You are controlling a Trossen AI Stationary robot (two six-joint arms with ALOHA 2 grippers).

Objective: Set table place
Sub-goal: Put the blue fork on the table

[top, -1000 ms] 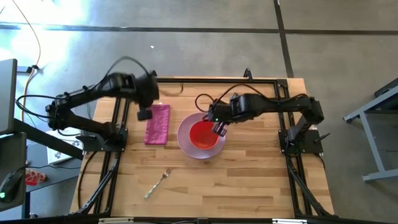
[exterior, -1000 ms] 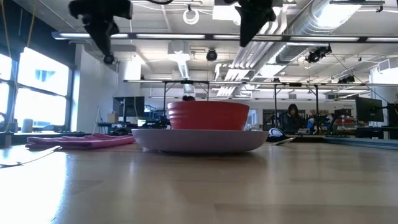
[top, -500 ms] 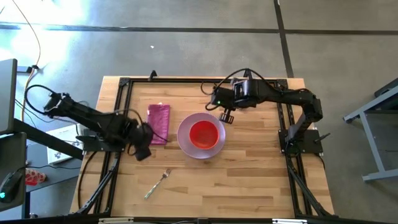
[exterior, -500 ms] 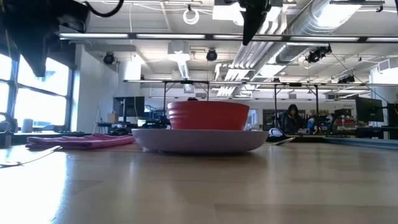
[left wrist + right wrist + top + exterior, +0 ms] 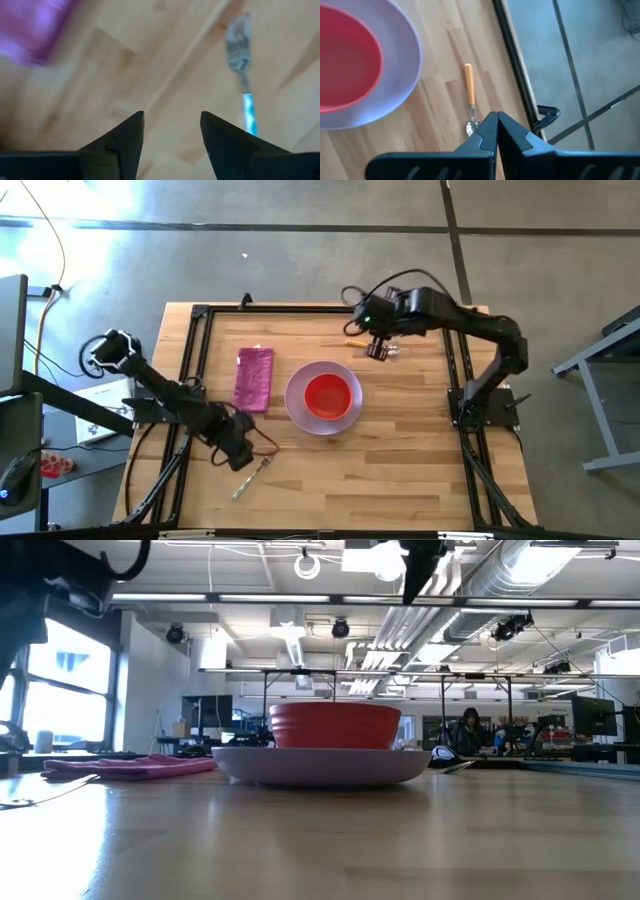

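A lavender plate [image 5: 345,417] with a red bowl [image 5: 328,396] in it rests on the table's middle. To its left lies a magenta napkin [image 5: 253,378], flat on the wood. The silver fork [image 5: 254,474] lies near the front left, also in the left wrist view [image 5: 239,57]. My left gripper [image 5: 238,452] hovers open just beside the fork's tine end, its fingers [image 5: 125,137] over bare wood. The yellow-handled spoon [image 5: 469,85] lies at the far right. My right gripper [image 5: 378,350] is shut and stands above the spoon, high over the table [image 5: 418,568].
A black rail frame [image 5: 196,350] runs along the table's edges, and the arm bases stand at left and right. Bare wood lies in front of the plate and at the near right. Beyond the table's far right edge is grey floor [image 5: 600,55].
My left gripper has swung from above the napkin's far end toward the table's near edge and down, ending beside the fork. My right gripper has left the space over the bowl and gone toward the far right, over the spoon, staying shut.
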